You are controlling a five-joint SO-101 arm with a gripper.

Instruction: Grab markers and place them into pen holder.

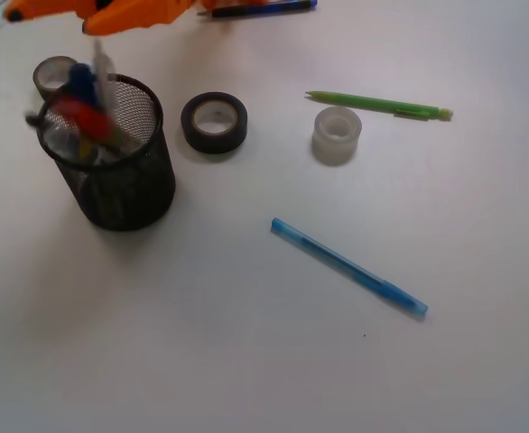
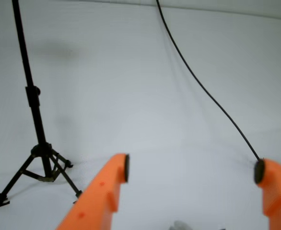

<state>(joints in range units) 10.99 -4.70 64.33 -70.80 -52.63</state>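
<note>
Wrist view alone shows jaws (image 2: 192, 170) spread; markers (image 1: 82, 113) apparently in holder (image 1: 125, 194).

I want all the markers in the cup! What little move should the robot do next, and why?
Probably lift away. The gripper is open and empty, and the markers look blurred but already in the pen holder; none lies on the table.

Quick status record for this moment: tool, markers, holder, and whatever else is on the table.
tool: open, nothing between its fingers, raised above the table
markers: blurred, in the holder; blue and red caps show, count unclear
holder: upright, left side of table
black tape roll: right of the holder, apart from it
clear tape roll: further right
green pencil: behind the clear roll
blue pen: lying in front, right of centre
tripod: in wrist view
</note>
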